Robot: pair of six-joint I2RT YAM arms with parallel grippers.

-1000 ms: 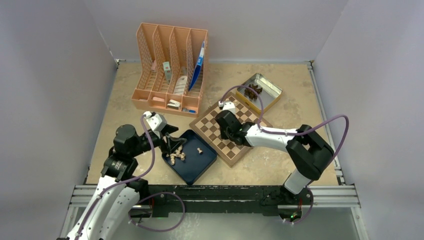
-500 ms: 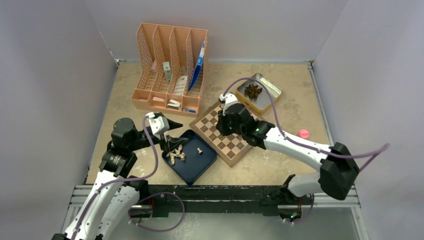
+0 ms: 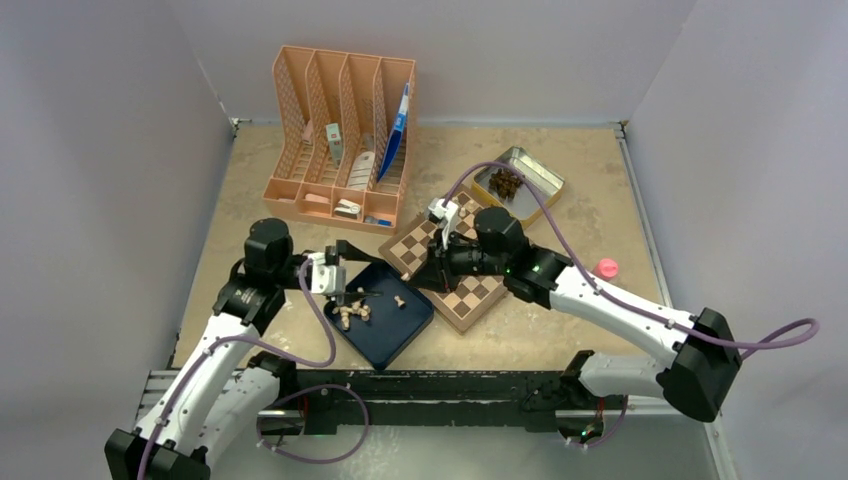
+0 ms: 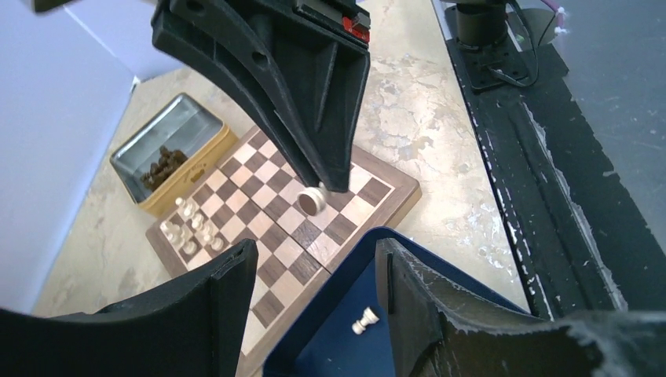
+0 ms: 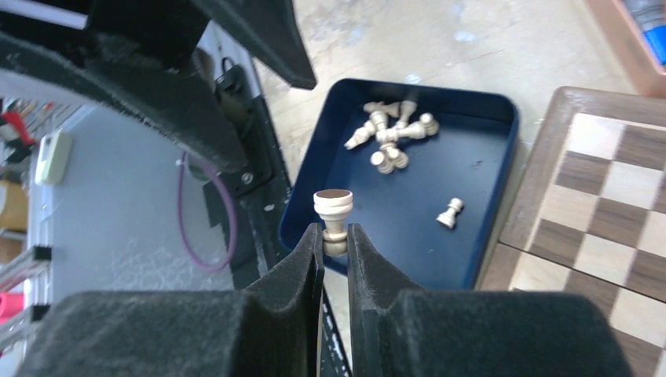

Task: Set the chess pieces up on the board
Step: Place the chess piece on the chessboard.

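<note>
The board (image 3: 478,291) lies at mid-table, with several pale chess pieces (image 4: 192,228) standing in its far corner. My right gripper (image 5: 334,239) is shut on one pale chess piece (image 5: 333,210), held level above the board's near edge (image 3: 432,268) and pointing at the blue tray. More chess pieces (image 3: 350,313) lie heaped in that tray, and a lone pawn (image 3: 400,301) lies apart from them. My left gripper (image 4: 314,275) stands open and empty above the tray's left part (image 3: 350,293), facing the right gripper's fingers (image 4: 314,102).
The dark blue tray (image 3: 395,335) touches the board's left edge. A metal tin (image 3: 535,180) with dark pieces stands behind the board. An orange file rack (image 3: 340,140) is at the back left. A pink object (image 3: 605,267) lies to the right.
My right arm has swung out and turned its gripper from pointing down at the board to level, facing the tray, with the piece in it. The left gripper rose slightly and turned toward it.
</note>
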